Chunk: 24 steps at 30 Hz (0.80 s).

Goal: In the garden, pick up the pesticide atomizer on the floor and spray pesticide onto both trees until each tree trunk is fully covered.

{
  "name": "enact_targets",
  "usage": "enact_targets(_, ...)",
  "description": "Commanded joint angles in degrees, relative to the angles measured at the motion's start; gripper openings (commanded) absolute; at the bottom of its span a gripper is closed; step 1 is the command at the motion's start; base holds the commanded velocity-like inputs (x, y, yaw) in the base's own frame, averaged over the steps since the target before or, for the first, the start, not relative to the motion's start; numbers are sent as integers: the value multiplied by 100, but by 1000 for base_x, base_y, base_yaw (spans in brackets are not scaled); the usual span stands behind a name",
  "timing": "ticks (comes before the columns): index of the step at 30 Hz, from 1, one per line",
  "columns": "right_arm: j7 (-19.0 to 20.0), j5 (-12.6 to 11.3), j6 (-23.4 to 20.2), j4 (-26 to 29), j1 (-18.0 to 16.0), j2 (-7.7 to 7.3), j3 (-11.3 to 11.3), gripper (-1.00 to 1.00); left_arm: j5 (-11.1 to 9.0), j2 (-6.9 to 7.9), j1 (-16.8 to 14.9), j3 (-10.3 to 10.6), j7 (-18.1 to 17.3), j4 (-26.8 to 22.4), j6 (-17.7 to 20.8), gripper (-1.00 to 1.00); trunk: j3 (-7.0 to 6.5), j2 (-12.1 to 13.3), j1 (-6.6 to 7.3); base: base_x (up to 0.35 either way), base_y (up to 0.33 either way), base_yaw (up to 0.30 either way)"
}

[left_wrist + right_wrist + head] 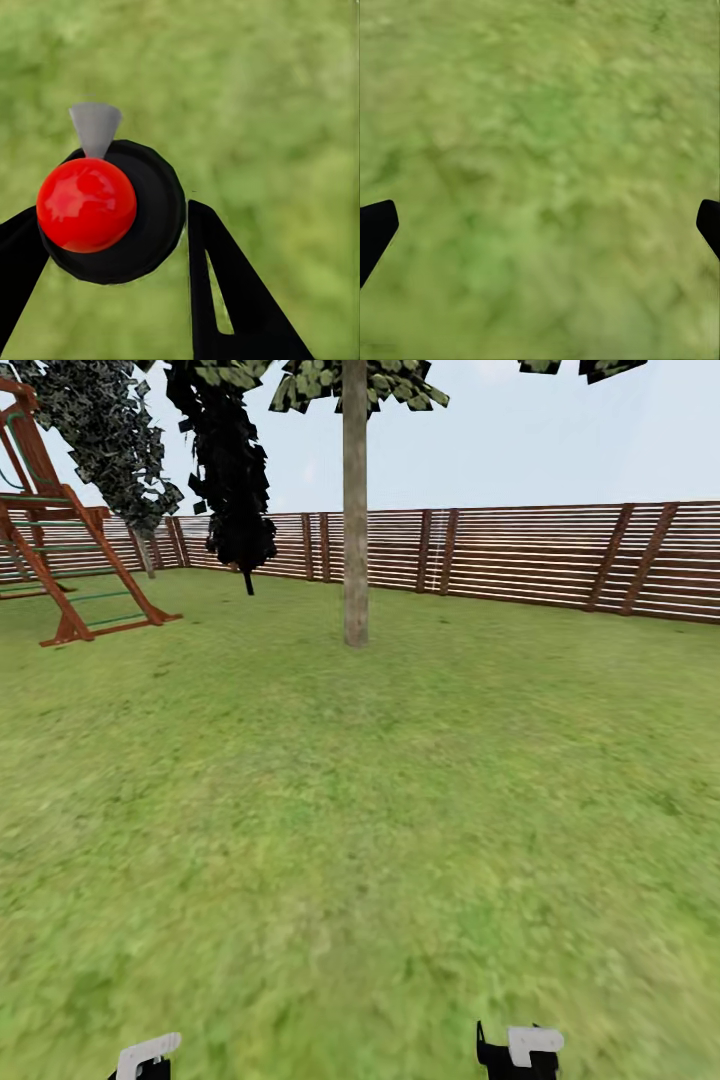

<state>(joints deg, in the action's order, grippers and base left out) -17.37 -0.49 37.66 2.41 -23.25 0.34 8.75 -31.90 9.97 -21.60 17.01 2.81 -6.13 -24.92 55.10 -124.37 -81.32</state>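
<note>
The left hand (112, 247) grips the pesticide atomizer (112, 214), black and round with a red knob and grey nozzle, clamped between its black fingers (232, 300) above the lawn (285, 112). The right hand (540, 232) hangs open over grass. A tree trunk (355, 530) stands well ahead of both hands, before the slatted fence (560, 555).

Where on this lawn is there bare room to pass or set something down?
The lawn between both grippers and the tree trunk is open grass, also rightward to the fence. It is crowded far left: the wooden play frame and black cone tree.
</note>
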Motion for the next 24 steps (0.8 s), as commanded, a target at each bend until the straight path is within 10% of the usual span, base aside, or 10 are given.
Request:
enact_targets(1,-47,-4,4,-6,-4,1,48,100,-18,3,-2,48,27,-2,-15,-100,5,-2,-3,345,0,0)
enact_targets(24,-65,-4,13,-4,-4,1,50,100,-18,20,-2,48,27,-2,-19,-100,5,-2,-3,345,0,41)
